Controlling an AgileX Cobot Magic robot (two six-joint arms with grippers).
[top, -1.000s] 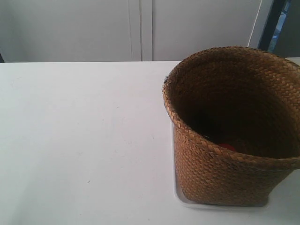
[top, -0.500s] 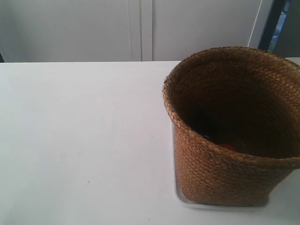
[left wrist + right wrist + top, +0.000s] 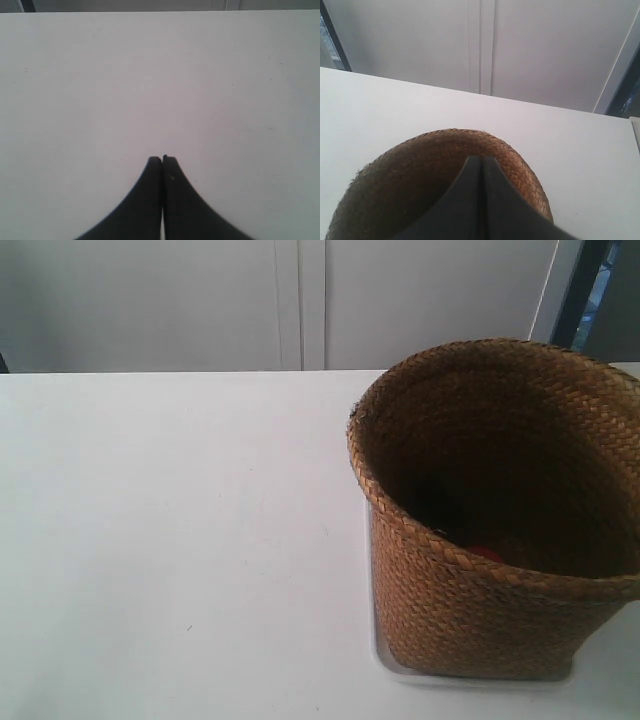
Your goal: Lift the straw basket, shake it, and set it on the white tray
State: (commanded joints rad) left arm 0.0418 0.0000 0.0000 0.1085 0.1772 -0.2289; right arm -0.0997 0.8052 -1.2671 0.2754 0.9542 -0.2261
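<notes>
The straw basket [image 3: 470,610] stands upright on the white tray [image 3: 384,662] at the exterior view's right; only a thin strip of tray rim shows beneath it. Something small and red [image 3: 487,553] lies in its dark inside. No arm appears in the exterior view. My left gripper [image 3: 162,158] is shut over bare white tabletop, holding nothing. In the right wrist view the basket [image 3: 410,175] fills the lower part, and my right gripper [image 3: 481,158] is shut in front of its woven wall just below the braided rim, with nothing between the fingers. Whether it touches the basket, I cannot tell.
The white table [image 3: 180,540] stretches across the exterior view's left and middle. Grey cabinet doors [image 3: 300,300] stand behind the table's far edge, with a dark window frame [image 3: 580,290] at the far right.
</notes>
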